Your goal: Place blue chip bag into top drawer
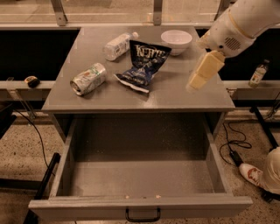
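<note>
you see a grey bench (175,94) on a speckled floor (19,148) in dim, warm light. metal posts (58,11) stand behind it. the gripper (195,83) hangs above the bench's right side.

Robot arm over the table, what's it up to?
The gripper hangs above the right side of the table, holding nothing. The blue chip bag lies untouched mid-table, between a crushed can and a white bowl, with a plastic bottle behind it. The top drawer below is pulled wide open. The bag is meant to go in there but isn't yet.
</note>
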Action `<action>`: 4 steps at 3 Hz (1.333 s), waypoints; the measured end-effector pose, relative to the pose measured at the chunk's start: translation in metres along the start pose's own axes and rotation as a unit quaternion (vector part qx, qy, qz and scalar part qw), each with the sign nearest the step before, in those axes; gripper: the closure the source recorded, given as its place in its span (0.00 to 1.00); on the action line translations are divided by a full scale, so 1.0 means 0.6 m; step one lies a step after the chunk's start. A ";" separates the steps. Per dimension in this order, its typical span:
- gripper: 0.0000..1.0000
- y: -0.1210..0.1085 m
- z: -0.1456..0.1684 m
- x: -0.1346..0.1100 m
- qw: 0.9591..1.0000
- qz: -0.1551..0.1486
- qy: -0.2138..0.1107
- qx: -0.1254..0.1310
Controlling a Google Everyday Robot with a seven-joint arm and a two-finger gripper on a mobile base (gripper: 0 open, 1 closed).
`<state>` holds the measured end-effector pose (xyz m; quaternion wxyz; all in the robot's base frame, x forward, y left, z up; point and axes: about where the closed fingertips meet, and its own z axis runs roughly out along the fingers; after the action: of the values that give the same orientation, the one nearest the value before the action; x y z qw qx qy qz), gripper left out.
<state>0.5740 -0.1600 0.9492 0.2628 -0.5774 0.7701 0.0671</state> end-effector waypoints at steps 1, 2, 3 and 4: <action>0.00 -0.054 0.020 -0.045 0.997 0.037 -0.068 0.019; 0.00 -0.093 0.022 -0.069 0.984 0.104 -0.131 0.053; 0.00 -0.116 0.054 -0.073 0.974 0.157 -0.151 0.063; 0.00 -0.138 0.093 -0.091 0.970 0.178 -0.155 0.059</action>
<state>0.6792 -0.1176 0.9442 0.3961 -0.3969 0.8131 0.1562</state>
